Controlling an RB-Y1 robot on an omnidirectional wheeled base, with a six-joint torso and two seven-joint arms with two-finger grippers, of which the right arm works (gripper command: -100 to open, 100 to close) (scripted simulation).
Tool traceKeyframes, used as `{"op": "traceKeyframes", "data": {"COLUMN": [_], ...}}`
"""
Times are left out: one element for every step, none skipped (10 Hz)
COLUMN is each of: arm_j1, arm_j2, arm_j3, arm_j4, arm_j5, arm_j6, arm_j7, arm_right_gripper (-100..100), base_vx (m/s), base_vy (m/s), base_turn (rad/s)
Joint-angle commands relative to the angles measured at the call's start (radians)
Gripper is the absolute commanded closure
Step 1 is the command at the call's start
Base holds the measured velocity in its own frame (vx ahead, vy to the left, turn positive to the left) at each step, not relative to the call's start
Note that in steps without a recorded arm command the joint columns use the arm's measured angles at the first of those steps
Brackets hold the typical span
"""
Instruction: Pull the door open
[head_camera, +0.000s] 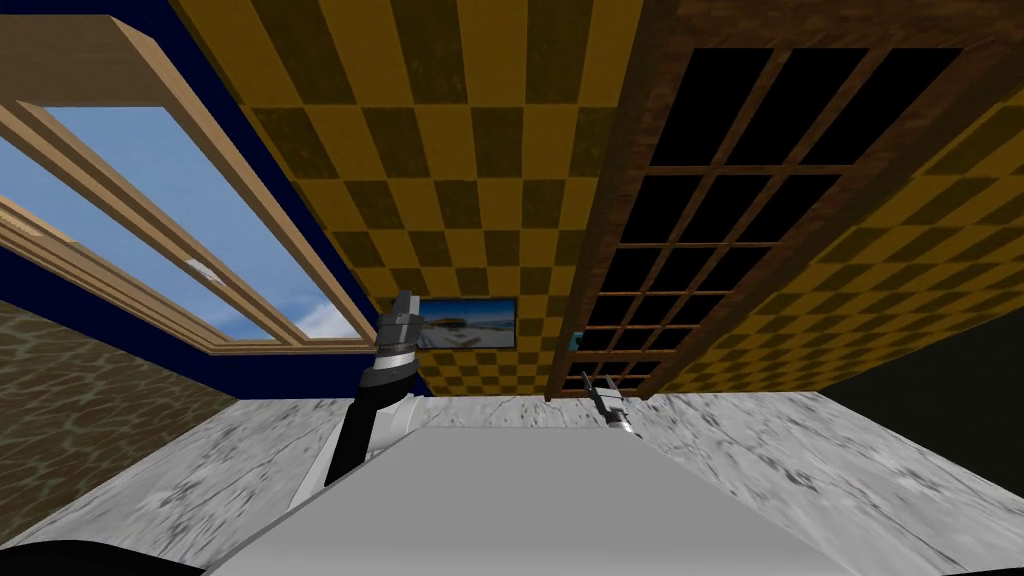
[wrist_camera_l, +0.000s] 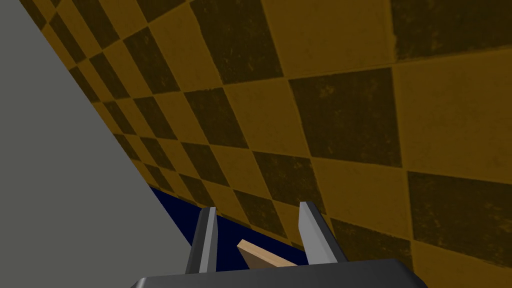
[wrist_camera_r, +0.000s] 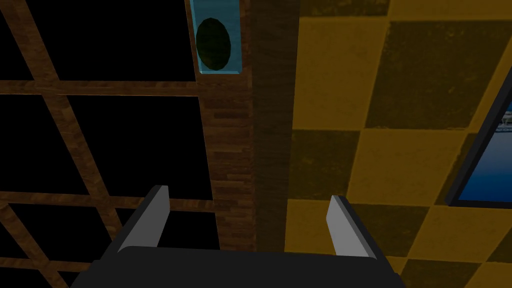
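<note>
The door (head_camera: 640, 290) is a brown wooden lattice with black panes, set in a yellow-and-brown checkered wall (head_camera: 450, 150). In the right wrist view its edge stile (wrist_camera_r: 232, 150) runs straight ahead of my right gripper (wrist_camera_r: 247, 220), which is open with nothing between its fingers. A light blue handle plate with a dark oval knob (wrist_camera_r: 215, 42) sits on the stile beyond the fingertips, apart from them. In the head view the right gripper (head_camera: 592, 384) is low before the door's left edge, below the small blue handle (head_camera: 574, 342). My left gripper (head_camera: 404, 300) is raised by the wall, its fingers apart and empty (wrist_camera_l: 257, 232).
A framed picture (head_camera: 468, 322) hangs on the wall between the two arms, and its dark frame (wrist_camera_r: 482, 150) lies beside the left gripper. A large wood-framed window (head_camera: 150, 220) is on the left wall. The floor (head_camera: 800, 470) is grey marble.
</note>
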Motion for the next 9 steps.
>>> {"op": "traceKeyframes", "data": {"arm_j1": [-0.011,-0.015,-0.018,-0.022,-0.024,-0.028,-0.030,-0.032,-0.037], "arm_j2": [0.002,0.007,0.013,0.018,0.023,0.030,0.035,0.031,0.005], "arm_j3": [-0.010,-0.016,-0.022,-0.027,-0.031,-0.037,-0.041,-0.039,-0.059], "arm_j4": [0.037,0.059,0.080,0.101,0.116,0.139,0.153,0.148,0.179], "arm_j5": [0.011,0.021,0.031,0.040,0.047,0.057,0.063,0.058,0.044], "arm_j6": [-0.014,-0.022,-0.031,-0.039,-0.045,-0.054,-0.060,-0.057,-0.075], "arm_j7": [0.025,0.043,0.061,0.079,0.091,0.110,0.122,0.114,0.114], "arm_right_gripper": [-100,-100,-100,-100,-100,-100,-100,-100,-100], "base_vx": [0.051,0.062,0.056,0.053,0.070,0.075,0.062,0.025,0.128], "base_vy": [-0.138,-0.128,-0.144,-0.155,-0.133,-0.138,-0.134,-0.058,0.022], "base_turn": [0.105,0.107,0.121,0.103,0.111,0.135,0.101,0.022,0.160]}}
